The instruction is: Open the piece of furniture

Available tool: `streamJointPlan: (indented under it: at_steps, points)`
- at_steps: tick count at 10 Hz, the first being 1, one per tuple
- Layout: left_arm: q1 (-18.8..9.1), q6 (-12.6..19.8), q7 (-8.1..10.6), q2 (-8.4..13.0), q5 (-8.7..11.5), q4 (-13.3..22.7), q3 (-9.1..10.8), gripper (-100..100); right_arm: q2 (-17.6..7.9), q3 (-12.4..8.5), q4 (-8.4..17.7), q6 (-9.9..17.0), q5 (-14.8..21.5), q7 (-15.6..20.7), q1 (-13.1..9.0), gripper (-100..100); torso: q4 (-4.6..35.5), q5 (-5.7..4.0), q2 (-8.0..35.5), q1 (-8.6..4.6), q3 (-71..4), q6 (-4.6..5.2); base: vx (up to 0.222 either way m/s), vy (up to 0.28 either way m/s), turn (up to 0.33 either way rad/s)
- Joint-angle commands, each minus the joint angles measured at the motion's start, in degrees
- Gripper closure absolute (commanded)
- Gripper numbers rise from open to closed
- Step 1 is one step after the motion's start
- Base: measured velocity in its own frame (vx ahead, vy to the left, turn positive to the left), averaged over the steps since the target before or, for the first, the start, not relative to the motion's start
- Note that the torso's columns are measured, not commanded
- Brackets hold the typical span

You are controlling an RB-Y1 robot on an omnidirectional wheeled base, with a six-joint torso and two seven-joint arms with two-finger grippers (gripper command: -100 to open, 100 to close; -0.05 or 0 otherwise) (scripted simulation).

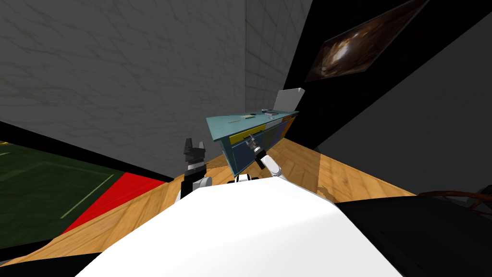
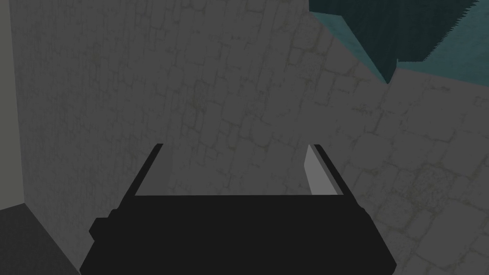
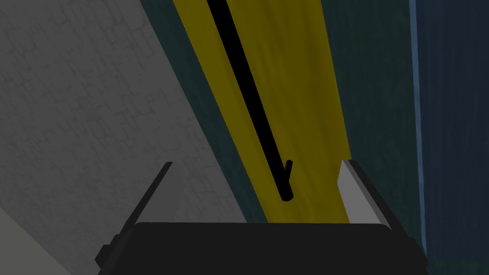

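A teal cabinet (image 1: pixel 240 122) with a yellow drawer front (image 1: pixel 247 134) and blue panels below stands against the grey wall. My right gripper (image 1: pixel 250 141) reaches up to the yellow drawer. In the right wrist view the yellow drawer front (image 3: pixel 305 95) carries a long black bar handle (image 3: pixel 248 95), whose end lies between my open fingers (image 3: pixel 356 191), untouched by either. My left gripper (image 1: pixel 194 144) hangs left of the cabinet, open with nothing in it, facing the stone wall; the teal cabinet corner (image 2: pixel 367 52) shows beyond its gripper (image 2: pixel 236 169).
A grey flat object (image 1: pixel 288 100) leans at the cabinet's far end, with small items on its top. Wood floor (image 1: pixel 336 173) runs to the right; a red and green rug (image 1: pixel 72 187) lies left. A dark picture (image 1: pixel 360 43) hangs right, beside black areas.
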Motion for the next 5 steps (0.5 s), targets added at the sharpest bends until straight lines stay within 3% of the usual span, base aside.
streamJointPlan:
  at_steps: [1,5]
  points:
    - [0.0,0.0,0.0,0.0,0.0,0.0,0.0,0,-0.47,0.84,0.76,0.93,0.95,3.21,-0.69,-100,0.0,-0.01,0.0,-0.01,0.0,0.0,0.0,0.008,0.015]
    - [0.0,0.0,0.0,0.0,0.0,0.0,0.0,0,-1.58,2.67,2.36,2.46,6.67,6.08,-2.17,-100,0.01,0.0,0.01,-0.01,0.01,0.01,-0.006,0.013,0.016]
